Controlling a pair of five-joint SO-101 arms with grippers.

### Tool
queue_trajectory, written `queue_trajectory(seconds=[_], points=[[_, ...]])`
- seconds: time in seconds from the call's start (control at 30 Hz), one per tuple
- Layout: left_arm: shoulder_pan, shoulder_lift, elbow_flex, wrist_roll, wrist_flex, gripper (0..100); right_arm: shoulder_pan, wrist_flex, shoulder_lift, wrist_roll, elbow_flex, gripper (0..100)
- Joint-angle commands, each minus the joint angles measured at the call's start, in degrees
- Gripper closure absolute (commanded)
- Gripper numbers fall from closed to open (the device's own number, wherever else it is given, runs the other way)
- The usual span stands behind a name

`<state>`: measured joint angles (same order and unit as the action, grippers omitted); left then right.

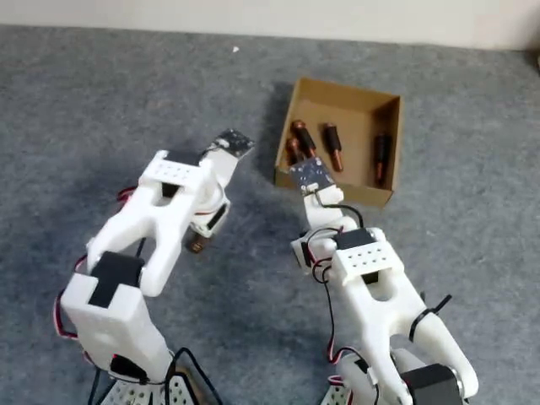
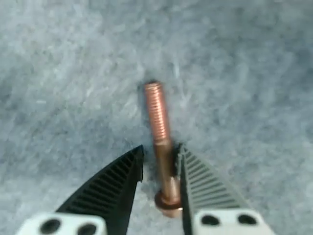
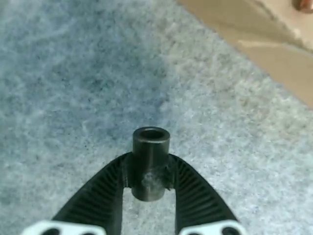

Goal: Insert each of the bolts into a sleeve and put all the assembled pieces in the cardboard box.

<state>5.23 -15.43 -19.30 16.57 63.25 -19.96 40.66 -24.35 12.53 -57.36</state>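
The cardboard box (image 1: 367,196) already held four assembled pieces (image 1: 332,145). Near it, the right gripper (image 3: 149,161) was clamped on a dark sleeve (image 3: 150,147). The left gripper (image 2: 160,148), farther off, was closing on a copper bolt (image 2: 159,127) near its head. Insertion was still ahead, and the move after the grasp called for aligning the threaded tip with the bore.

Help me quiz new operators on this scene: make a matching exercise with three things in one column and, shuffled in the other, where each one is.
Things
1. bolt
2. sleeve
3. assembled pieces

Places
A. inside the cardboard box
B. held in the right end effector
C. on the table between the left end effector's fingers

Pairs: 1-C, 2-B, 3-A
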Motion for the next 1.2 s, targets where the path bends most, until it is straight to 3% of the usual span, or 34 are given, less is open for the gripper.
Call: queue_trajectory(seconds=[0.0,0.2,0.27,0.5,0.73,0.93,1.07,1.17], points=[[1.80,-0.40,2.07,0.44,-0.79,99,0.75,-1.19,-2.15,-0.35,0.22,99.4],[1.54,0.04,2.51,0.44,0.79,100,0.84,-1.19,-2.15,-0.35,0.22,99.4],[1.54,0.57,2.51,-2.46,1.58,100,1.27,-1.19,-2.24,-0.35,0.22,99.4],[-0.13,9.19,2.51,-34.20,5.54,100,1.36,-1.19,-2.24,-0.35,0.31,99.4],[-7.43,17.63,2.07,-49.76,6.15,100,1.36,-1.19,-2.24,-0.35,0.22,99.4],[-13.49,17.80,1.10,-81.41,6.15,100,1.36,-1.19,-2.24,-0.35,0.22,99.4],[-11.47,16.75,1.01,-91.96,6.15,100,1.36,-1.19,-2.24,-0.35,0.22,99.4],[-9.71,16.48,0.40,-96.00,6.42,100,1.36,-1.19,-2.24,-0.35,0.22,99.4]])
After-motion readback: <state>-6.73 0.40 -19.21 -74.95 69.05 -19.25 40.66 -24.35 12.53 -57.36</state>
